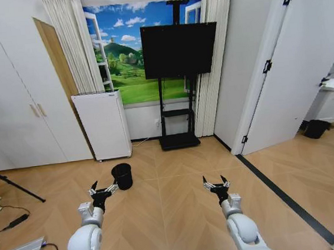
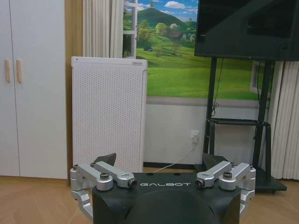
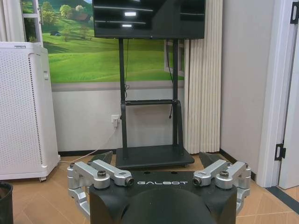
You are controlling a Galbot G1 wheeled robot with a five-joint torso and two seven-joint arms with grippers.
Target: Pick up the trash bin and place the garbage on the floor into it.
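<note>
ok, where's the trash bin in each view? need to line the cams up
Head view: the trash bin stands on the floor just ahead of the left end effector, before the white perforated appliance.
Left wrist view: not in it.
Right wrist view: a dark sliver at the edge.
Shared landmark: the white perforated appliance.

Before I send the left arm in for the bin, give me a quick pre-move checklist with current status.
1. Trash bin upright on the floor: ok.
2. Left gripper open, empty: ok.
3. Left gripper beside the bin, not around it: not ok for grasping yet.
4. Right gripper open, held apart over bare floor: ok.
5. White appliance stands behind the bin, with a gap: ok.
6. Garbage located: cannot tell.
</note>
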